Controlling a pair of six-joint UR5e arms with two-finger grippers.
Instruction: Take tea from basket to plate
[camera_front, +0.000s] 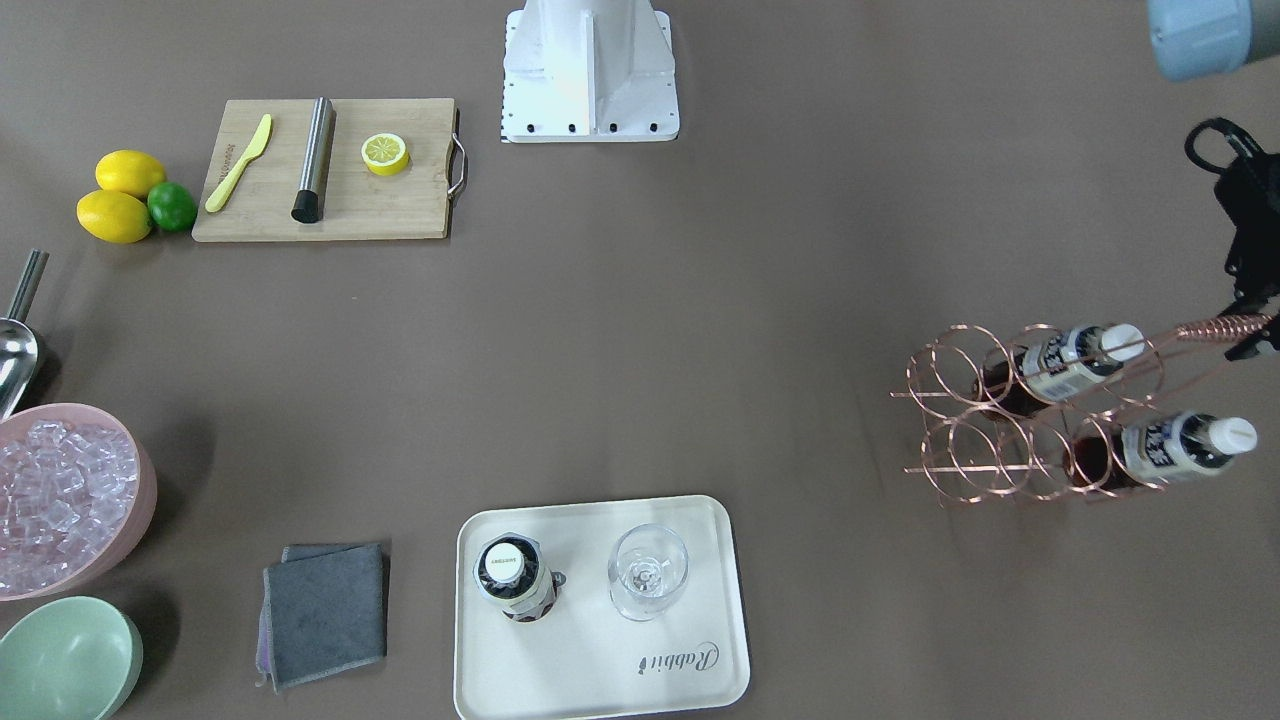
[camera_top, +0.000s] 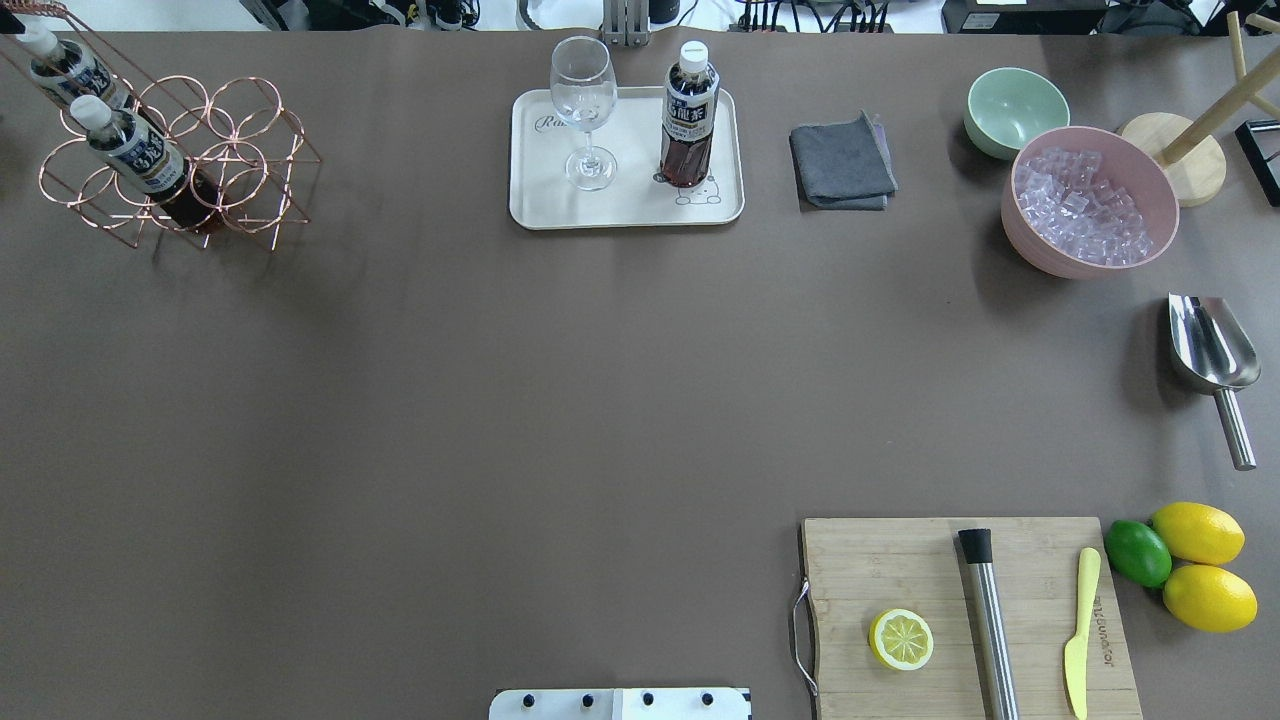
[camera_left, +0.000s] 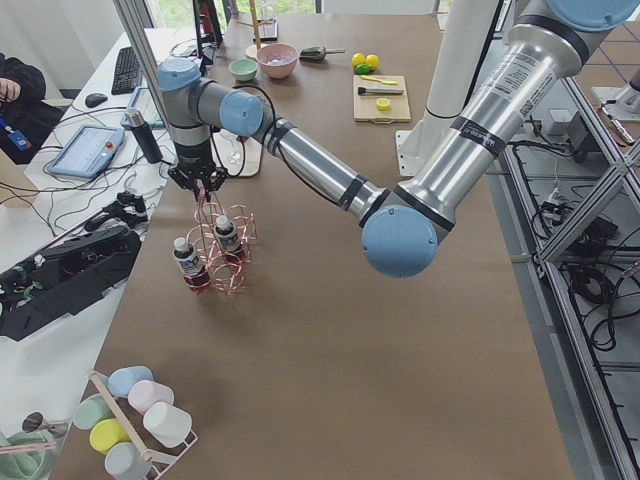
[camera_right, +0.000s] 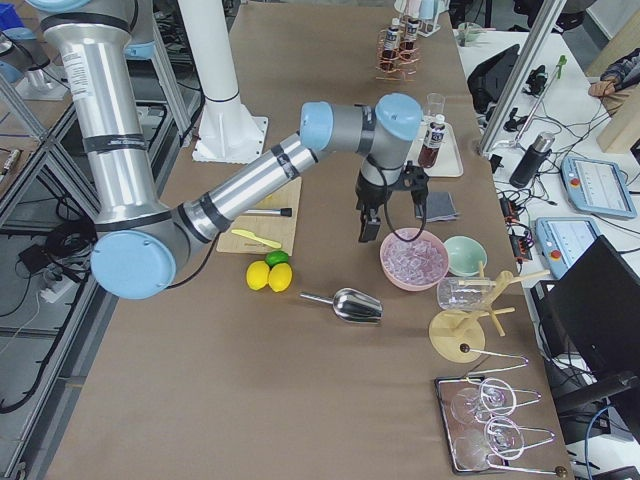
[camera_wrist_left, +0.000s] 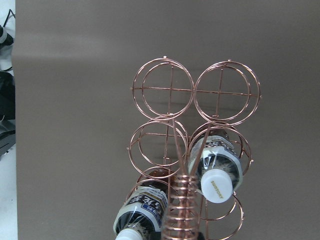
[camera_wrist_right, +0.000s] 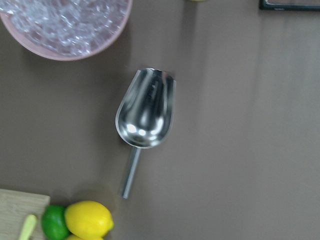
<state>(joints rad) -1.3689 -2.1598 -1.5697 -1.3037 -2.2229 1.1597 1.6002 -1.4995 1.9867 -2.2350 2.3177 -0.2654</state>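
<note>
One tea (camera_front: 512, 578) stands upright on the cream plate (camera_front: 600, 690), also seen from overhead (camera_top: 689, 125). Two more teas (camera_front: 1070, 362) (camera_front: 1165, 447) lie in the rings of the copper wire basket (camera_front: 965, 467) at the table's end on my left. My left gripper (camera_front: 1258, 322) is at the coil (camera_front: 1222, 328) of the basket's handle. It grips the coil. In the left wrist view the coil (camera_wrist_left: 182, 210) is at the bottom centre, between the two bottles (camera_wrist_left: 217, 167). My right gripper (camera_right: 368, 228) hangs above the table near the scoop; it is open.
A wine glass (camera_front: 648, 572) stands on the plate beside the tea. A grey cloth (camera_front: 325, 610), a pink bowl of ice (camera_front: 60, 500), a green bowl (camera_front: 65, 660) and a metal scoop (camera_wrist_right: 145, 107) lie on my right. A wooden cutting board (camera_front: 330, 170) sits near lemons (camera_front: 125, 195).
</note>
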